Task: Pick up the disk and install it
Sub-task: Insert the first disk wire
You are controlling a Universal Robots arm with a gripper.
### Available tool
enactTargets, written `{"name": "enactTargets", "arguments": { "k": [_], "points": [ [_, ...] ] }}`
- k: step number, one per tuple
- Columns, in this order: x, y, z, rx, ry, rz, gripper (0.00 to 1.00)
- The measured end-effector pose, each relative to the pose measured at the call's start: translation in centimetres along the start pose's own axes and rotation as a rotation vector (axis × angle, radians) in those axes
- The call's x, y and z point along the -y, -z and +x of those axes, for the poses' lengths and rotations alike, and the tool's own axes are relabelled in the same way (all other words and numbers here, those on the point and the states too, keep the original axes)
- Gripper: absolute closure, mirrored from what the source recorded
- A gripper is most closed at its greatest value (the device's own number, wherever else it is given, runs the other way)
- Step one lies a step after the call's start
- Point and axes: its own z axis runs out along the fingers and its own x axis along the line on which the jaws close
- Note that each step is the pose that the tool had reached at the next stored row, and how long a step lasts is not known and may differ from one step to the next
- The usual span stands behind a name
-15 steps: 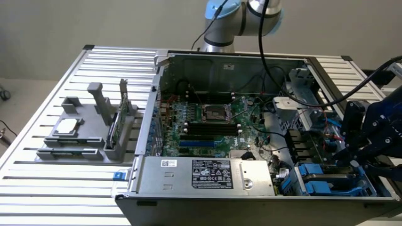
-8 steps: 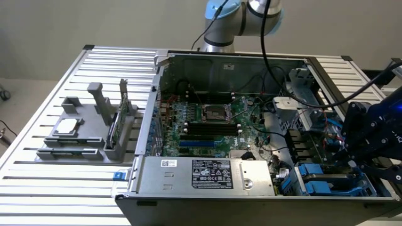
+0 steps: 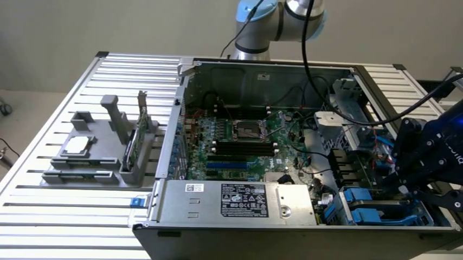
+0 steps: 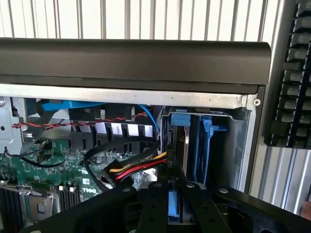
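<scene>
Gripping what looks like the disk (image 4: 174, 206), fingers (image 4: 155, 204) nearly closed, over the case's drive bay (image 4: 204, 145)

The arm reaches down at the exterior view's right, its tool (image 4: 176, 206) nearly closed (fingers gripping something blue).

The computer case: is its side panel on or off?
Off. In the exterior view the computer case lies open on its side, and its motherboard, cables and blue drive carriers are exposed from above.

Blue plastic disk (image 4: 175, 206) carrier, matt black gripper (image 4: 172, 194), ribbed metal table (image 3: 58, 97).
</scene>
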Motion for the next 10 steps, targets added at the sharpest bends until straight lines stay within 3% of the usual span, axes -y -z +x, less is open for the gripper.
{"name": "enactTargets", "arguments": {
  "k": [5,6,10],
  "points": [
    [-0.32,0.19,0.3,0.0152,-0.006,0.0349,0.84],
    [-0.42,0.23,0.4,0.0181,-0.006,0.0395,0.84],
    [-1.25,0.32,0.7,0.0258,-0.008,0.0484,0.84]
  ]
}}
